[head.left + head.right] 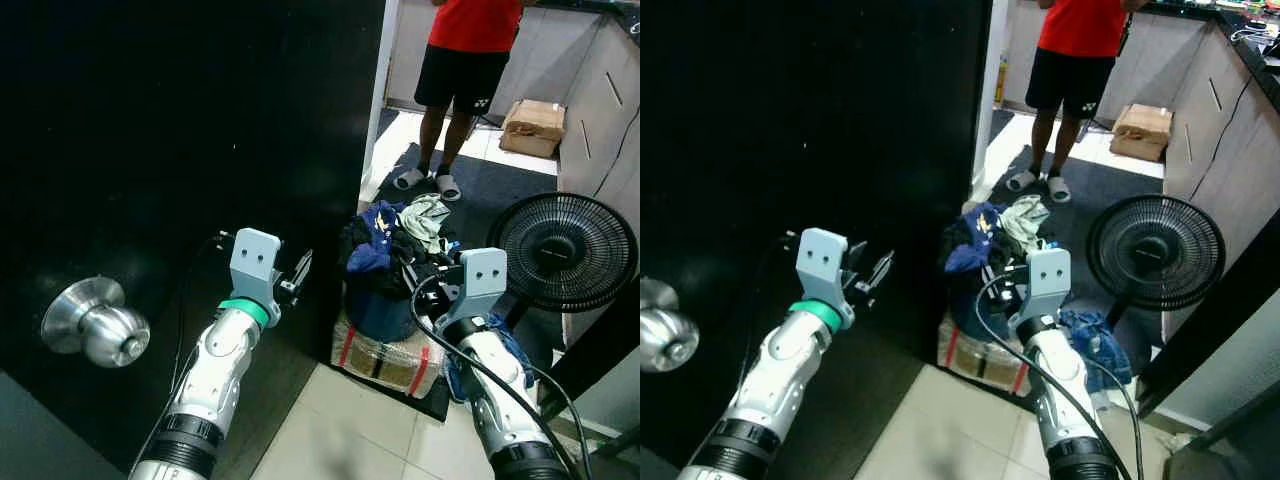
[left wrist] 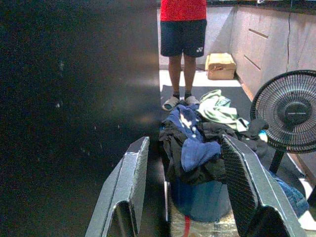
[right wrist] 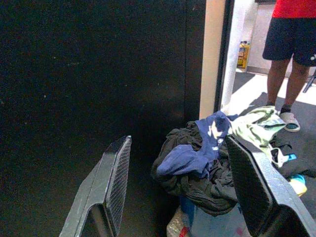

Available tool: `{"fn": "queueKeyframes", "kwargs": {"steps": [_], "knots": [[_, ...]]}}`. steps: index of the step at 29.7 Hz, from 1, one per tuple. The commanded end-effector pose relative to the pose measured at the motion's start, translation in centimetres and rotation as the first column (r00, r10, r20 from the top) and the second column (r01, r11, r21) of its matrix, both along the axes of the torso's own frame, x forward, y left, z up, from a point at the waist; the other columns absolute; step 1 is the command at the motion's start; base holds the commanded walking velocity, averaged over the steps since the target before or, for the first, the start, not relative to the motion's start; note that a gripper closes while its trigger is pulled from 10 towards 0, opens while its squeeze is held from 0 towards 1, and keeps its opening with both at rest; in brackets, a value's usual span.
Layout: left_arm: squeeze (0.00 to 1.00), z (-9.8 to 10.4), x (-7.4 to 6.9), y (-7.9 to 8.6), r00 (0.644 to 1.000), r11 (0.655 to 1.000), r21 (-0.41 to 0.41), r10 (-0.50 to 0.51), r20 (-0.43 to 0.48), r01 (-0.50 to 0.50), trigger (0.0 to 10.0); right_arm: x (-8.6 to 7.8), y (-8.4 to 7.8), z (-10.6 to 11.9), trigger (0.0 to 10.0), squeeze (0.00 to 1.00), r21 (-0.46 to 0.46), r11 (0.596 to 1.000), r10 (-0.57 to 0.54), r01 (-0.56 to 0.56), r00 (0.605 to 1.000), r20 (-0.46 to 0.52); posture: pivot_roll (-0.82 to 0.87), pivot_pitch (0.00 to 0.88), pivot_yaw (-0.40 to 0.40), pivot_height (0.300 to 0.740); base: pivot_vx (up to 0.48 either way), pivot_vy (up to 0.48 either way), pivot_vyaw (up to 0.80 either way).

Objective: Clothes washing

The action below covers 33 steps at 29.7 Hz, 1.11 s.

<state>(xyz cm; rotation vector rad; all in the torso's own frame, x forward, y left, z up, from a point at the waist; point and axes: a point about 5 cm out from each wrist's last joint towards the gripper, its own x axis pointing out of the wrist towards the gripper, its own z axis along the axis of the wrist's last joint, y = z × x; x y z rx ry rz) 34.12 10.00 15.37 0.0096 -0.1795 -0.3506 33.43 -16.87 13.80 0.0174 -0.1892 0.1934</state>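
A heap of clothes (image 1: 392, 245) in blue, black and pale green overflows a blue bucket (image 1: 380, 310) on a wrapped package beside the black door. My left gripper (image 1: 296, 274) is raised in front of the door, left of the heap, its fingers (image 2: 127, 190) open and empty. My right gripper (image 1: 440, 284) hovers just right of the bucket, level with the clothes (image 3: 202, 158), also open with nothing between its fingers (image 3: 112, 182).
A black door (image 1: 180, 150) with a silver knob (image 1: 95, 322) stands at the left. The bucket rests on a wrapped package (image 1: 388, 362). A black floor fan (image 1: 562, 250) stands right. A person in a red shirt (image 1: 465, 60) stands in the doorway, a cardboard box (image 1: 533, 126) behind.
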Motion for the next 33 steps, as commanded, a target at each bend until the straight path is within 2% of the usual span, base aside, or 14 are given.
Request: {"fn": "queueKeyframes", "kwargs": {"steps": [1,14,25,33], "knots": [[0.00,-0.42,-0.23,0.58,1.000,1.000,0.003,0.016,-0.011,-0.016,10.0,-0.06,0.23,-0.34,10.0,0.00,-0.003,1.000,0.002,-0.002,1.000,-0.010,-0.05,0.009,0.036,0.740,0.000,0.000,0.00],[0.00,-0.43,-0.61,0.99,0.999,0.999,-0.011,0.044,-0.012,-0.045,10.0,0.14,0.68,-0.41,10.0,0.00,0.001,1.000,0.022,-0.022,1.000,-0.020,-0.02,0.018,0.017,0.740,0.000,0.000,0.00],[0.00,-0.36,-0.72,1.27,0.998,0.998,0.016,0.067,0.003,-0.067,10.0,0.19,1.00,-0.59,10.0,0.00,0.009,1.000,0.027,-0.027,0.999,-0.027,-0.02,0.019,0.021,0.740,0.000,0.000,0.00],[0.00,-0.25,-0.69,1.41,0.997,0.997,0.022,0.073,0.009,-0.073,10.0,0.12,0.94,-0.73,10.0,0.00,0.013,1.000,0.023,-0.023,0.999,-0.029,-0.01,0.019,0.026,0.740,0.000,-0.392,0.00]]}}
